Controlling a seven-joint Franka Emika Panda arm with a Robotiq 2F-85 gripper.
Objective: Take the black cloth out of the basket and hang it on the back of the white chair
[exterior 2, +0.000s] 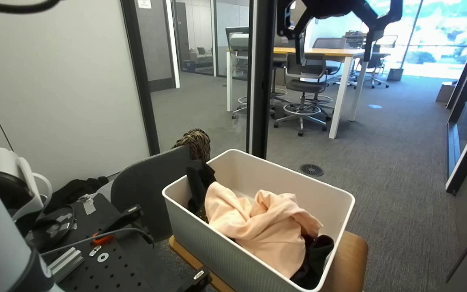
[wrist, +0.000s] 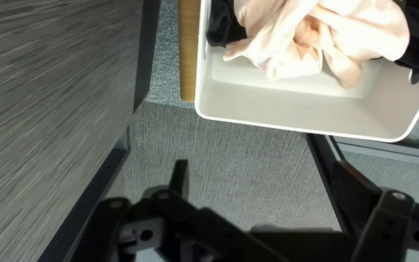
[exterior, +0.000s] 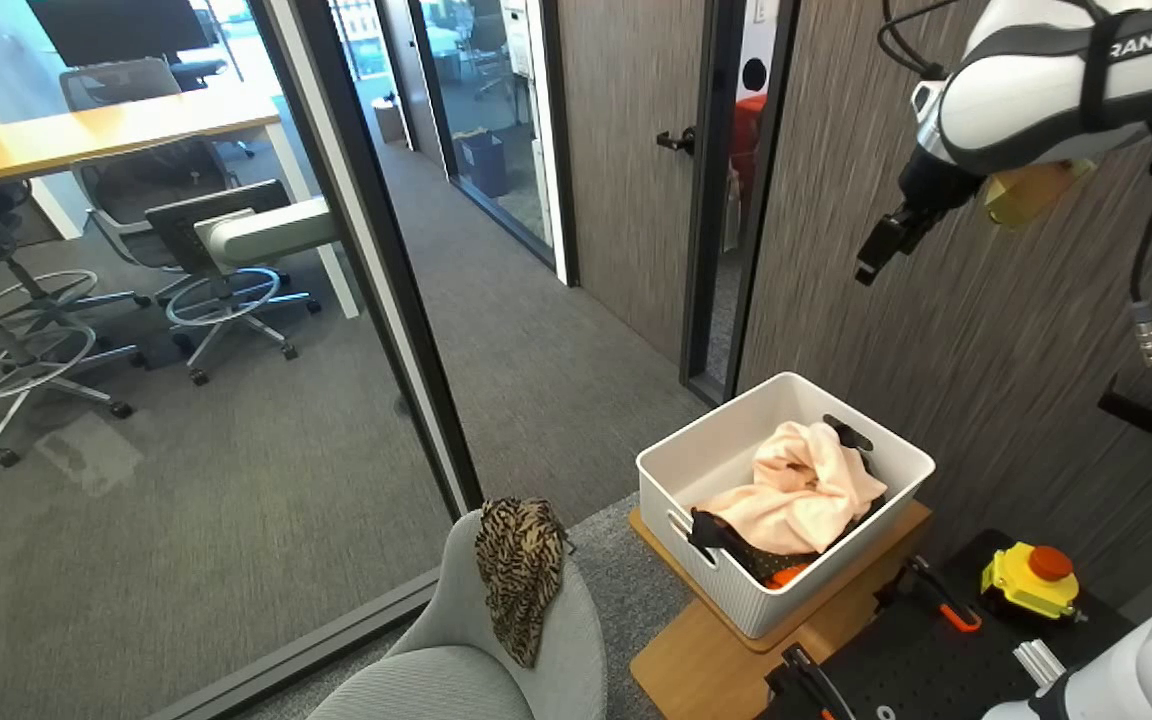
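The basket (exterior: 726,592) is the white bin; it also shows in an exterior view (exterior 2: 217,259) and the wrist view (wrist: 296,109). The black cloth (exterior 2: 318,253) lies inside, mostly hidden under a peach cloth. Black fabric also shows at the opposite end (exterior 2: 198,178), at a handle slot (exterior: 711,530); I cannot tell if it is one piece. The white chair (exterior: 571,640) stands beside the basket with a brown speckled cloth over its back. My gripper (exterior 2: 334,54) is open and empty, high above the basket; its fingers are wide apart in the wrist view (wrist: 264,174).
The peach cloth (exterior: 796,500) lies on top in the basket. The brown speckled cloth (exterior: 521,580) covers part of the chair back. A wooden stand (exterior: 681,660) carries the basket. A black-framed glass wall (exterior: 376,250) and wood-panelled wall (exterior: 936,350) stand near. A yellow-red stop button (exterior: 1031,580) sits on the black table.
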